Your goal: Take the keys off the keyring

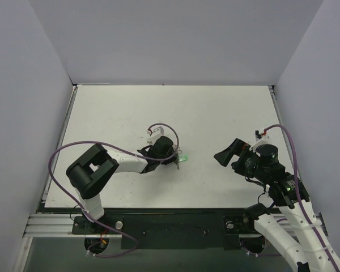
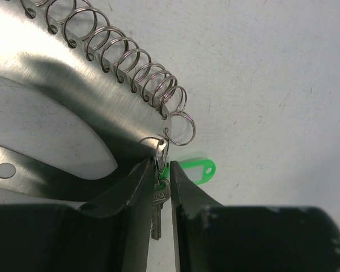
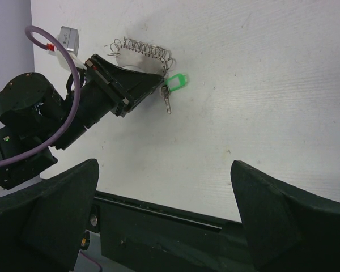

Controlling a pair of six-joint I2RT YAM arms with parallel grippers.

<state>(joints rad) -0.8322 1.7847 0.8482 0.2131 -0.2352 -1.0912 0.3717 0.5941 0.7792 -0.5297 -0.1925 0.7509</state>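
The keyring (image 2: 102,102) is a flat grey metal plate with several wire rings along its wavy edge; it lies on the table and also shows in the right wrist view (image 3: 137,52). The silvery key (image 2: 157,204) hangs from a small ring at the plate's end, with its green tag (image 2: 192,171) beside it. My left gripper (image 2: 161,170) is nearly closed, with the key's head and small ring between its fingertips. In the top view the left gripper (image 1: 174,160) covers most of the keyring, and the green tag (image 1: 183,159) peeks out. My right gripper (image 1: 229,158) is wide open, empty and well to the right.
The white table (image 1: 215,113) is walled in by pale panels at the back and both sides. A black rail (image 1: 170,224) runs along the near edge. The left arm's purple cable (image 1: 62,153) loops over the table's left side.
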